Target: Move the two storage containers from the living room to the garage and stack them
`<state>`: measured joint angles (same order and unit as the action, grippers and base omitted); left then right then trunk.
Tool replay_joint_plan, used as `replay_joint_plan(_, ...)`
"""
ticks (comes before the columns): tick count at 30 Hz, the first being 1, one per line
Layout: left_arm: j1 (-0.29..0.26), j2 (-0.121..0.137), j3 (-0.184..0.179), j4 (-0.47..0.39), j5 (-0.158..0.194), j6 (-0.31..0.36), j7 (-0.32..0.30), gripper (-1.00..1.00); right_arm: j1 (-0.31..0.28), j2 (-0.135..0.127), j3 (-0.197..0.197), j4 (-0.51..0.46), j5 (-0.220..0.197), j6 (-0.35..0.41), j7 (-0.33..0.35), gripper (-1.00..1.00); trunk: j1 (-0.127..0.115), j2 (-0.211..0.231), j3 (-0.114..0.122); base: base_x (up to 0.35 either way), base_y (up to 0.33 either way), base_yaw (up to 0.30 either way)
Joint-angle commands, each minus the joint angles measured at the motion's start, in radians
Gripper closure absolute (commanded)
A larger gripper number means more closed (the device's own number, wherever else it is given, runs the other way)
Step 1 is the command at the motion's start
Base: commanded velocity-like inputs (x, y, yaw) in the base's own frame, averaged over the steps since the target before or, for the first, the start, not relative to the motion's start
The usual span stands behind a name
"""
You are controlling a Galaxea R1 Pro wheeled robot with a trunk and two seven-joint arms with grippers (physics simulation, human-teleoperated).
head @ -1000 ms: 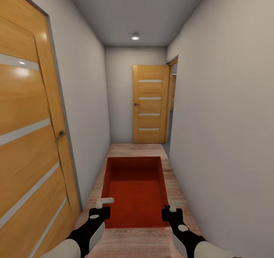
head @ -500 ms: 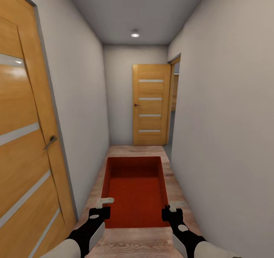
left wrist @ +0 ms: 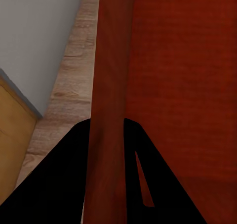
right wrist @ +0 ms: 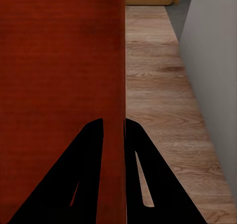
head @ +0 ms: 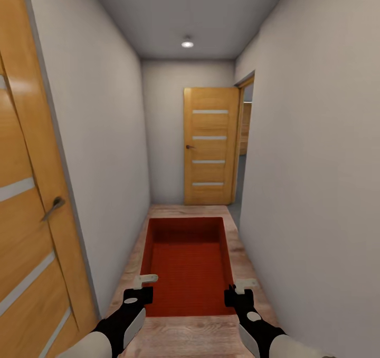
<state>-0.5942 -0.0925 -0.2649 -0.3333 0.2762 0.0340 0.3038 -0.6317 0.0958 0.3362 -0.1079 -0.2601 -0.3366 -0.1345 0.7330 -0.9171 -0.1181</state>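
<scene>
Box (head: 188,265) is carried out front in the hallway, left pincer (head: 141,287) clamped on its left wall, right pincer (head: 238,289) on the right wall. Gripping both sides probably keeps it level heading toward the far door (head: 209,144).

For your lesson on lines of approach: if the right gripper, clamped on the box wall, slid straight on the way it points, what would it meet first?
Nothing but the orange-red rectangular storage container it already clamps: the right gripper would run along that side wall, probably to the container's far corner. Beyond that lies light wood plank floor, then the wooden door.
</scene>
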Motion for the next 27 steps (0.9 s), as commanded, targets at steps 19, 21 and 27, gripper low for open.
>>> replay_joint_plan(19, -0.002, 0.013, 0.035, -0.004, -0.001, 0.004, 0.011, 1.0, 0.0, -0.004, -0.006, 0.0, -0.01, -0.004, 0.001, 1.0, 0.001, -0.001, -0.002, 0.322, 0.0, 0.0)
replay_joint_plan(21, -0.002, 0.013, 0.035, -0.005, -0.002, 0.004, 0.011, 1.0, 0.0, -0.004, -0.006, 0.0, -0.01, -0.004, 0.001, 1.0, 0.001, -0.001, -0.002, 0.322, 0.0, 0.0)
replay_joint_plan(27, -0.002, 0.013, 0.035, -0.006, -0.002, 0.004, 0.01, 1.0, 0.0, -0.004, -0.006, 0.0, -0.01, -0.004, 0.001, 1.0, 0.001, -0.001, -0.002, 0.322, 0.0, 0.0)
